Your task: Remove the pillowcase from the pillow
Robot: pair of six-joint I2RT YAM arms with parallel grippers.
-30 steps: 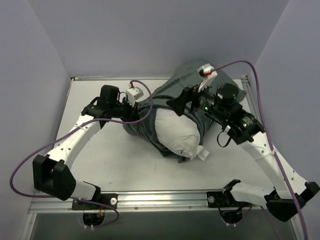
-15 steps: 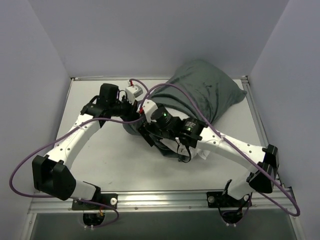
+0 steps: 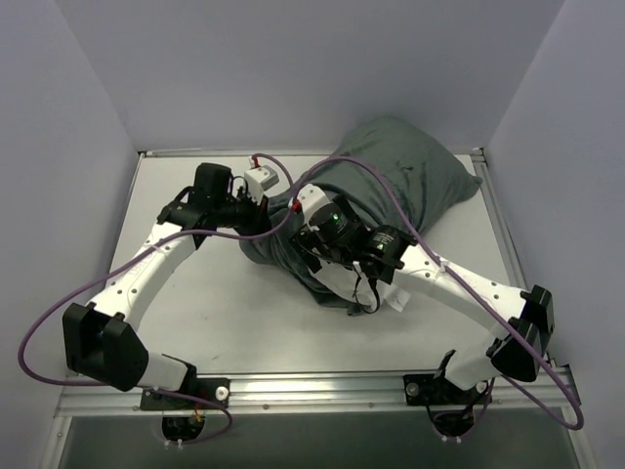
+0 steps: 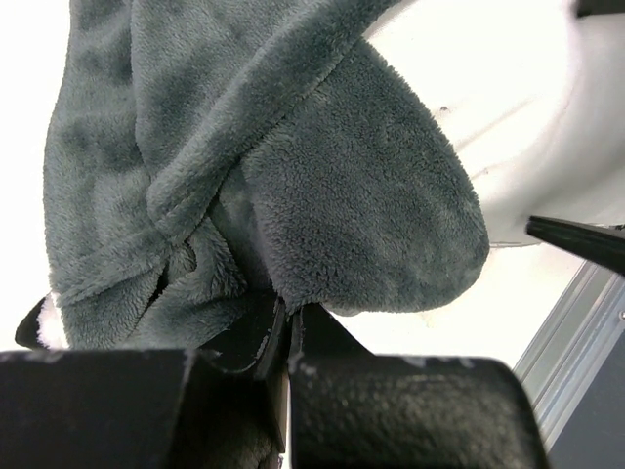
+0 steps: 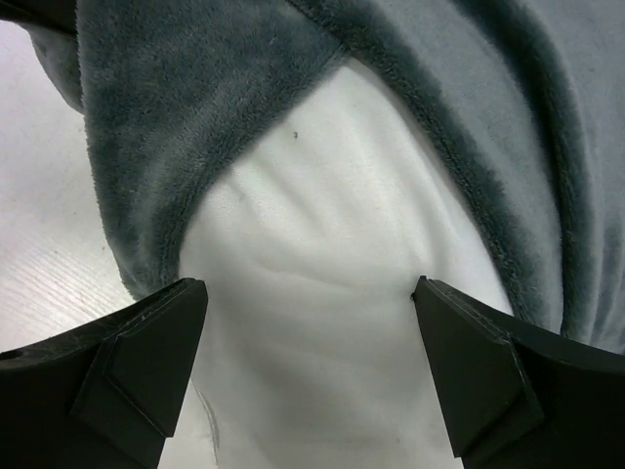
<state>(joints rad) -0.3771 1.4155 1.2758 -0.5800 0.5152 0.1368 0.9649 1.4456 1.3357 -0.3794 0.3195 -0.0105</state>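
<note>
Pillowcase (image 3: 405, 181) with the pillow (image 5: 322, 244) in it, lying on the bench (image 3: 195, 313) from the middle to the far right corner, pillow's bare end toward the near edge, left end effector (image 3: 259, 220) at the pillowcase's left edge, right end effector (image 3: 314, 237) over the bare end

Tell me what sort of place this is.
Likely a robotics lab test cell: two white-and-black robot arms mounted on an aluminium rail, a white tabletop, and plain lavender walls boxing it in.

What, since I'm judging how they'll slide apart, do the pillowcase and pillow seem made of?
The pillowcase: dark grey plush or fleece, matte; a short fuzzy nap shows in both wrist views. The pillow: smooth plain white cloth, likely woven, softly creased; its filling is hidden.
</note>
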